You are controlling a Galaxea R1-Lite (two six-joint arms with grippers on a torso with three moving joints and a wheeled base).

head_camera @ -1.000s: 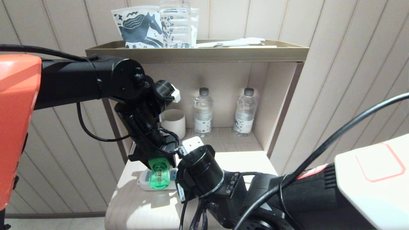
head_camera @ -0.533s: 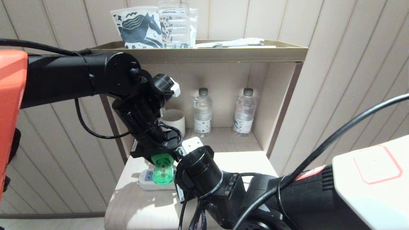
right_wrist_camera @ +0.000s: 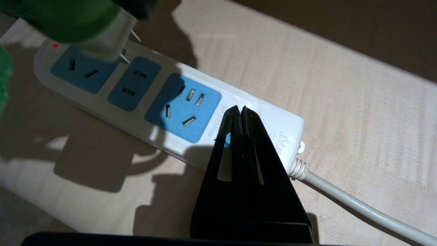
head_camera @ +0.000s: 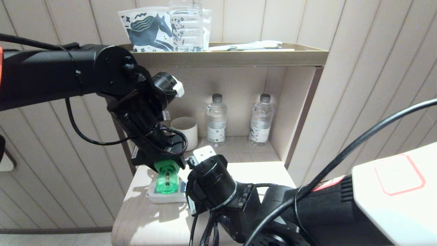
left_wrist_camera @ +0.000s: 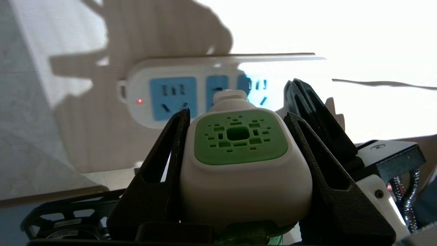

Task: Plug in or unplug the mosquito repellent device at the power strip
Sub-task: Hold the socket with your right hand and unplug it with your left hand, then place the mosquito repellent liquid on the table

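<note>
From the head view I have the left gripper (head_camera: 160, 163) clamped on the mosquito repellent device (head_camera: 166, 179), which hangs over the left end of the power strip (head_camera: 160, 195) on the worktop (head_camera: 153, 218); the right gripper itself is hidden behind its own wrist there. In the left wrist view the fingers (left_wrist_camera: 164, 164) squeeze both sides of the white-and-green head (left_wrist_camera: 240, 160), its plug end pointing at the blue sockets (left_wrist_camera: 172, 97), and I can't quite tell whether the pins sit over a socket or the gap between two. In the right wrist view the right gripper (right_wrist_camera: 240, 112) has its jaws pressed together, tip resting on the cord end of the strip (right_wrist_camera: 283, 133), seemingly pinning it; the device's pins (right_wrist_camera: 126, 59) look bare and just above the strip's face. My worry is a skewed lift: pins catching the socket rim would bend or shove the strip sideways, and that single point of pressure may let it pivot. A tilted hold could also let the device twist between the fingers.
</note>
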